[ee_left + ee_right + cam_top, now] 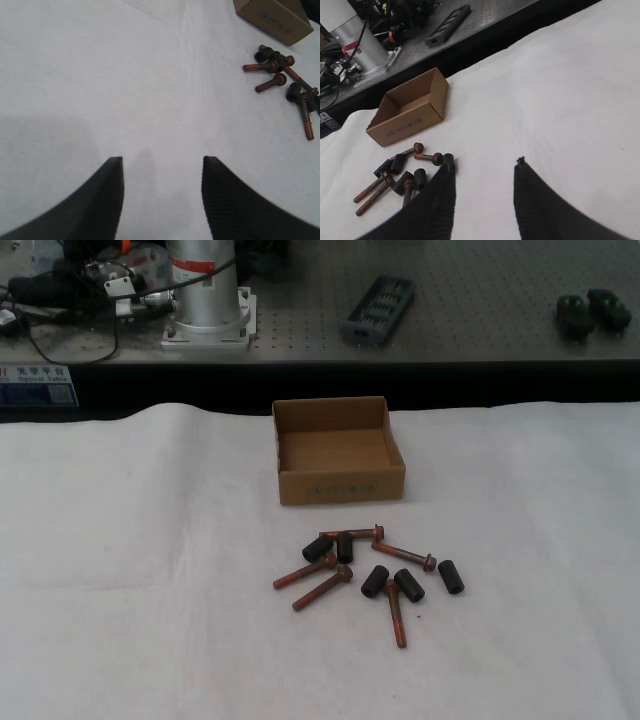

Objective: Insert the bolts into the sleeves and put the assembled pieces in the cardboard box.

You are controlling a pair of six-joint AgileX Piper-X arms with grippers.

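Observation:
An open cardboard box (340, 485) stands on the white cloth at mid-table, and its inside looks bare. Just in front of it lies a loose pile of several rusty bolts (396, 615) and several short black sleeves (451, 576), all separate. My left gripper (162, 160) hovers open over bare cloth, with a bolt (306, 117), a sleeve (294, 90) and the box corner (272, 17) off to one side. My right gripper (484, 169) is open too, nothing between its fingers, high over the cloth and well away from an outlying sleeve (448, 160). The bolts (370, 189) and box (407, 125) lie beyond it.
White cloth (120, 570) covers the table, with wide bare areas to both sides of the pile. Behind it, on a dark perforated bench, stand a metal column base (205, 290) with cables, a black rack (378, 308) and two dark green parts (595, 310).

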